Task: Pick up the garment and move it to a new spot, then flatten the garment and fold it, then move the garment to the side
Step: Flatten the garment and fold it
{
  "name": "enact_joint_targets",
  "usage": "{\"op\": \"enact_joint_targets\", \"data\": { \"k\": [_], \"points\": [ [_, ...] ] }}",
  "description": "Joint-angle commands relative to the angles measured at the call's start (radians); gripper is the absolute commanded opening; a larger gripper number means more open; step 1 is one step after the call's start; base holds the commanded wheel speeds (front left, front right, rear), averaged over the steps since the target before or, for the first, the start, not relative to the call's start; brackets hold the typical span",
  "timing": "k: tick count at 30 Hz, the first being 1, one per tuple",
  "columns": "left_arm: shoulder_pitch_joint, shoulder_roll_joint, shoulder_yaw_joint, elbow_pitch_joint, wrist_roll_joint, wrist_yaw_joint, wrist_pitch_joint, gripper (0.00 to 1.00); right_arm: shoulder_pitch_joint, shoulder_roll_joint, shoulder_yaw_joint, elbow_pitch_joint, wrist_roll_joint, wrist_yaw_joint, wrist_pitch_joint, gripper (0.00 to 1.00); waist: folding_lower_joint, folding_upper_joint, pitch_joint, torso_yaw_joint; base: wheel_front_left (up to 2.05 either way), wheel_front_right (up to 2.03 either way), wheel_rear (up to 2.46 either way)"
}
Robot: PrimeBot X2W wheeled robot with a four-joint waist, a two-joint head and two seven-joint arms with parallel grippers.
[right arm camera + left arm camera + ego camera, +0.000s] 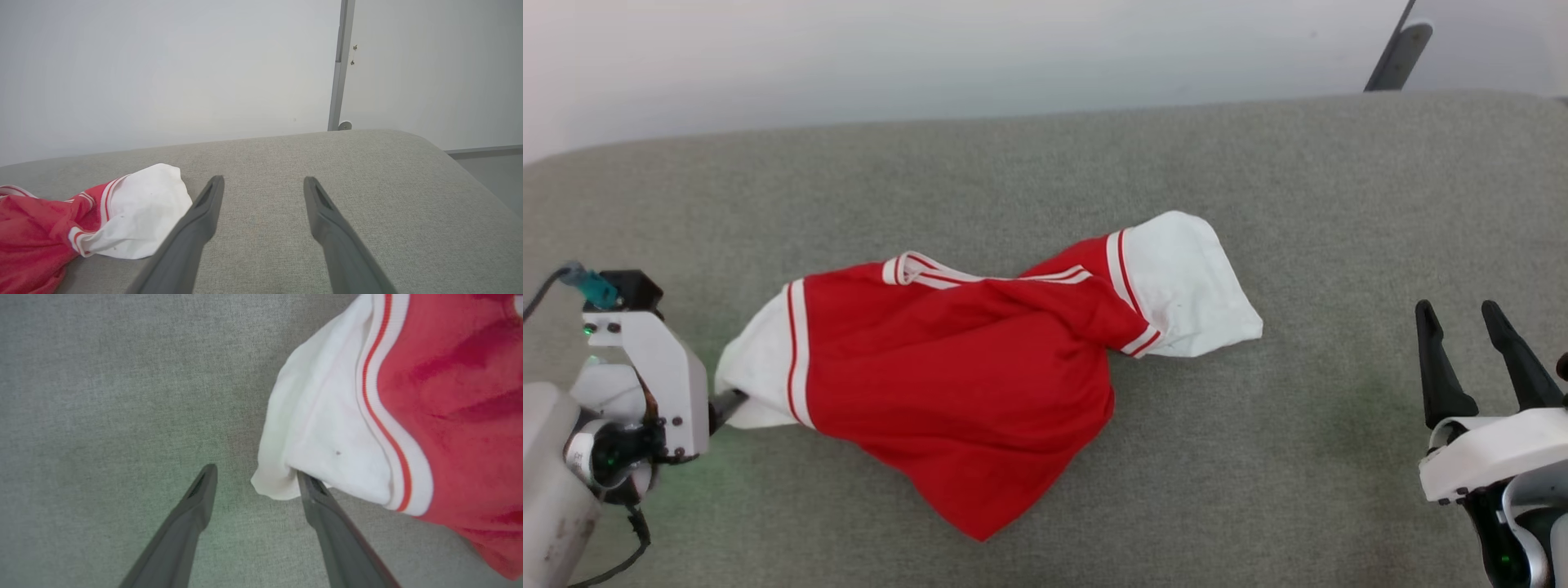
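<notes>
- The garment [956, 384] is a red jersey with white sleeves and white trim carrying thin red stripes at the sleeve seams and neck.
- It lies crumpled around the middle of the grey padded surface [1258, 163], stretched out sideways.
- One white sleeve [756, 367] is bunched at the robot's left end, its edge curled under.
- The other sleeve [1192, 286] spreads wider at the right end and sits farther back.
- The striped neck trim [923, 271] runs along the far edge, creased.
- The red body is rumpled into ridges, folds over itself near the right sleeve, and narrows to a point toward the near side.
</notes>
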Motion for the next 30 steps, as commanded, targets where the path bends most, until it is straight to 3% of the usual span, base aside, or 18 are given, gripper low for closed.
{"op": "enact_joint_targets", "data": {
  "k": [1, 14, 15, 16, 22, 30],
  "points": [
    [-0.009, -0.008, 0.001, 0.016, 0.007, -0.008, -0.012, 1.0, -0.017, -0.004, 0.002, -0.004, 0.0, -0.001, 0.0, 1.0, 0.0, 0.0, 0.023, -0.012, 0.0, 0.0, 0.0],
    [-0.062, -0.083, -0.001, 0.224, -0.016, -0.04, -0.031, 1.0, -0.037, -0.009, 0.005, -0.029, -0.009, -0.001, 0.012, 1.0, 0.0, 0.0, 0.087, -0.029, 0.0, 0.0, 0.0],
    [-0.064, -0.09, -0.004, 0.237, -0.019, -0.041, -0.025, 0.81, -0.039, -0.01, 0.007, -0.03, -0.008, -0.001, 0.016, 1.0, 0.0, 0.0, 0.09, -0.028, 0.0, 0.0, 0.0],
    [-0.066, -0.096, -0.008, 0.244, -0.02, -0.046, -0.023, 0.0, -0.042, -0.012, 0.011, -0.032, -0.005, -0.001, 0.019, 1.0, 0.0, 0.0, 0.092, -0.027, 0.0, 0.0, 0.0],
    [-0.085, -0.122, -0.025, 0.263, -0.026, -0.064, -0.026, 0.0, -0.066, -0.032, 0.056, -0.031, 0.03, -0.001, 0.081, 1.0, 0.0, 0.0, 0.105, -0.01, 0.0, 0.0, 0.0],
    [-0.138, -0.143, -0.049, 0.257, -0.019, -0.069, -0.044, 0.0, -0.208, -0.093, 0.192, 0.041, 0.114, -0.001, 0.306, 1.0, 0.0, 0.0, 0.136, 0.034, 0.0, 0.0, 0.0]
  ]
}}
